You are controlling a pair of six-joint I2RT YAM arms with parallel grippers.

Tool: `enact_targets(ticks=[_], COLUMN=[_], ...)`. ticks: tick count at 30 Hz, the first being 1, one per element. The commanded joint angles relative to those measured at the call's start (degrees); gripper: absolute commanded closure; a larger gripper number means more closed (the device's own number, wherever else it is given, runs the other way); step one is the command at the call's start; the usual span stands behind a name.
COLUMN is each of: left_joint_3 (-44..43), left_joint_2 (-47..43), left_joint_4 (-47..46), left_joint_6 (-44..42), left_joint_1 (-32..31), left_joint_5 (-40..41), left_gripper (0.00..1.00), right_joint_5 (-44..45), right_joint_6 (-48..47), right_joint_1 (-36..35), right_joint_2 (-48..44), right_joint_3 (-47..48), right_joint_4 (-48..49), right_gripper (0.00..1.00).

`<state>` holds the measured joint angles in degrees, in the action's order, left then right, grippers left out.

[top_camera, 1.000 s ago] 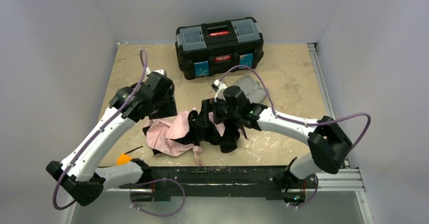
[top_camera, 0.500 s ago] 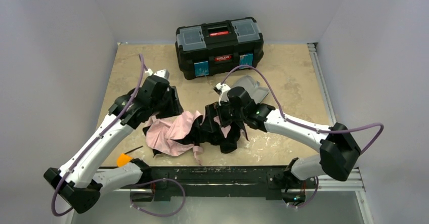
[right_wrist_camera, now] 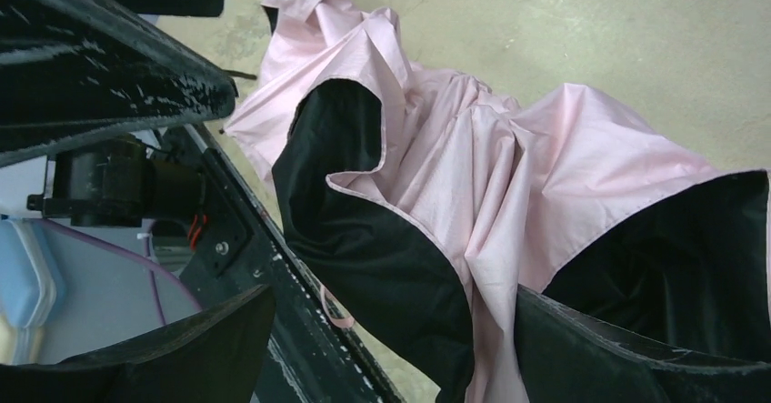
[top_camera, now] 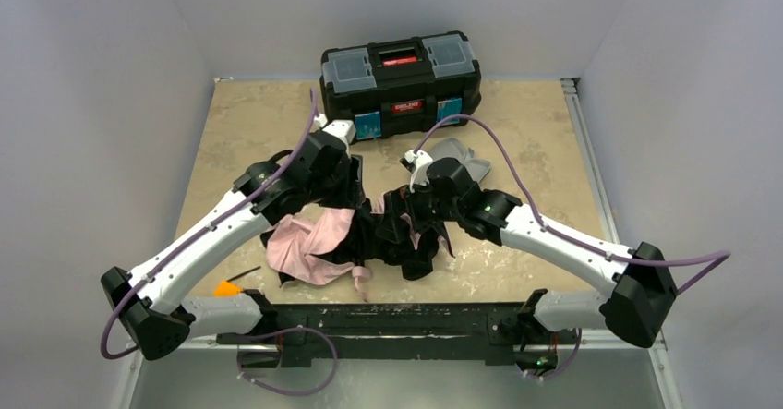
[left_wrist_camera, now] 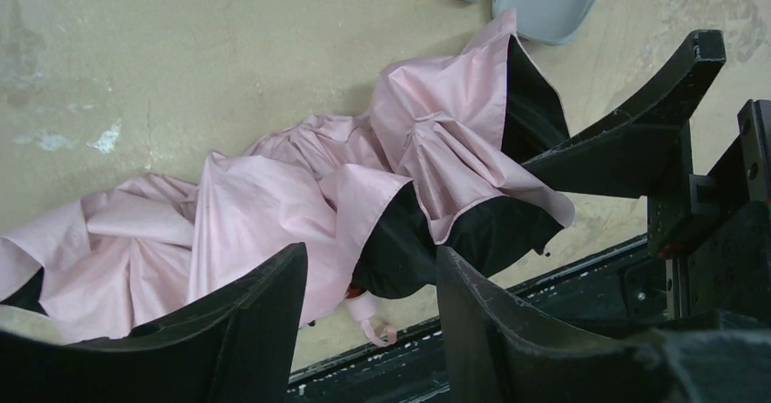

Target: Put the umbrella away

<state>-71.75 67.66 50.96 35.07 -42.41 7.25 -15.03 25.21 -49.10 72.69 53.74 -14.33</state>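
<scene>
A black plastic toolbox (top_camera: 399, 81) with a red latch and two clear-lidded top compartments stands shut at the far middle of the desk (top_camera: 536, 141). What is in it cannot be told. Just near and right of it lies one small grey oblong hard case (top_camera: 462, 155). The right arm partly covers it, and nothing can be made out inside it.

There is one umbrella (top_camera: 309, 243), pale pink fabric with a black underside. It lies crumpled in loose folds on the near middle of the desk, outside both containers, with its pink strap trailing towards the near edge. One small orange object (top_camera: 225, 289) sits at the near left, beside a thin black stick.

Two arms reach in from the near edge. The left arm's fingers (left_wrist_camera: 245, 321) are spread apart above the pink folds and grasp nothing. The right arm's fingers (right_wrist_camera: 618, 357) are likewise released, wide apart over the black-lined right part of the fabric.

The desk is beige and mottled with pale scuffs. A black rail (top_camera: 397, 321) runs along its near edge, and plain grey-white walls (top_camera: 111, 58) close it in on three sides.
</scene>
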Motion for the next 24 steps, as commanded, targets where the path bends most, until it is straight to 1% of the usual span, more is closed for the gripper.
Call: enact_targets(ticks=[1, 6, 13, 20, 21, 22, 24], left_joint_3=[-5.17, -8.47, -7.48, -7.05, -7.15, -7.33, -7.81], left_joint_2=[3.07, 8.1, 11.46, 13.5, 13.76, 14.03, 14.2], left_joint_4=[1.66, 3.85, 1.65, 0.2, -0.07, -0.29, -0.34], left_joint_6=[-4.49, -6.8, -7.46, -7.51, -7.48, -7.57, -7.67], left_joint_1=[-1.83, -3.29, -3.43, -3.58, -3.61, -3.87, -5.11], left_joint_5=[7.67, 12.54, 10.67, 10.09, 9.6, 9.08, 9.13], left_gripper=[0.48, 0.54, 0.6, 0.63, 0.63, 0.61, 0.54], right_joint_5=[3.59, 4.92, 5.67, 5.93, 5.97, 5.95, 6.72], right_joint_6=[-0.92, -0.91, -0.68, -0.95, -0.9, -0.96, -0.64], right_joint_1=[-0.12, -0.02, 0.21, 0.77, 0.88, 1.04, 1.51], right_joint_2=[-2.76, -4.2, -6.42, -7.65, -7.84, -7.93, -8.26], right_joint_3=[2.47, 3.04, 2.64, 2.65, 2.56, 2.52, 2.45], right_joint_4=[-2.23, -4.03, -4.8, -5.44, -5.4, -5.46, -5.95], right_gripper=[0.01, 0.01, 0.01, 0.01, 0.01, 0.01, 0.01])
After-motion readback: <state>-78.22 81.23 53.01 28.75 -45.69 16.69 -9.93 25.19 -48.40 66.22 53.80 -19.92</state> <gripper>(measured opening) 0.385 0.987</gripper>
